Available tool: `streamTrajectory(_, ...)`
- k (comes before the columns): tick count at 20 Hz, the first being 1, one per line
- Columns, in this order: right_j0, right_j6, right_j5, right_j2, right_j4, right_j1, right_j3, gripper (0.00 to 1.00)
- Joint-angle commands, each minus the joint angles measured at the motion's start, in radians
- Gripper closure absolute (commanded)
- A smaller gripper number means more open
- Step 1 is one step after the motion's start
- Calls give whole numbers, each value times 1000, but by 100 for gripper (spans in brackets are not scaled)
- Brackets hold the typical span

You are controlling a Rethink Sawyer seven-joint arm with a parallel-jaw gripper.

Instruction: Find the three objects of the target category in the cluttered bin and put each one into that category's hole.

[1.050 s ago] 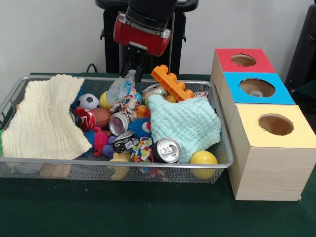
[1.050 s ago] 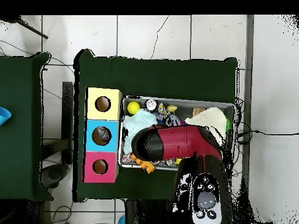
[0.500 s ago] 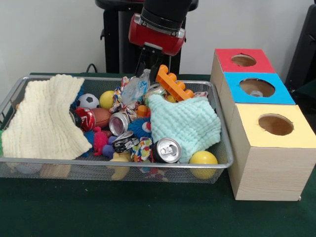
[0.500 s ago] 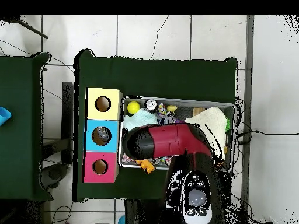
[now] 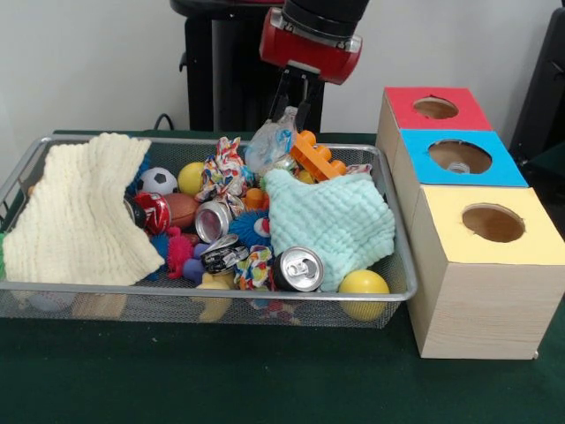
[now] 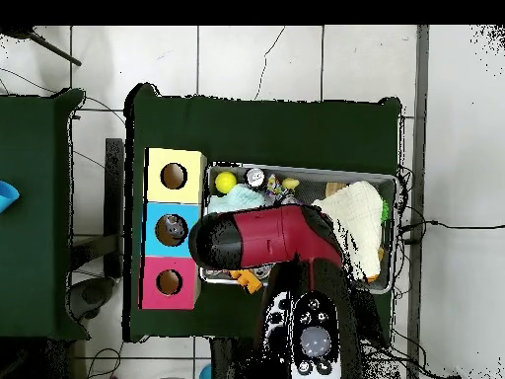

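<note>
While it hangs above the bin (image 5: 388,296), the end effector (image 5: 292,113) grips a crumpled plastic bottle (image 5: 269,141) — lifted clear.

Cloths: two, one cream (image 5: 81,212), one mint (image 5: 331,221). Wire bin (image 5: 388,291): one. Sorting boxes: three, red-topped (image 5: 433,108), blue-topped (image 5: 459,157), yellow-topped (image 5: 490,225). Yellow balls: two (image 5: 364,284) (image 5: 190,177). Soccer ball (image 5: 159,180): one. Orange block (image 5: 316,155): one.

From overhead, the arm (image 6: 271,237) hides the bin's (image 6: 390,178) middle contents.
</note>
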Motion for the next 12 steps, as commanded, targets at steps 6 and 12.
streamTrajectory(6,29,-9,196,77,59,-29,-8,100)
streamTrajectory(12,59,28,241,70,81,-31,-31,100)
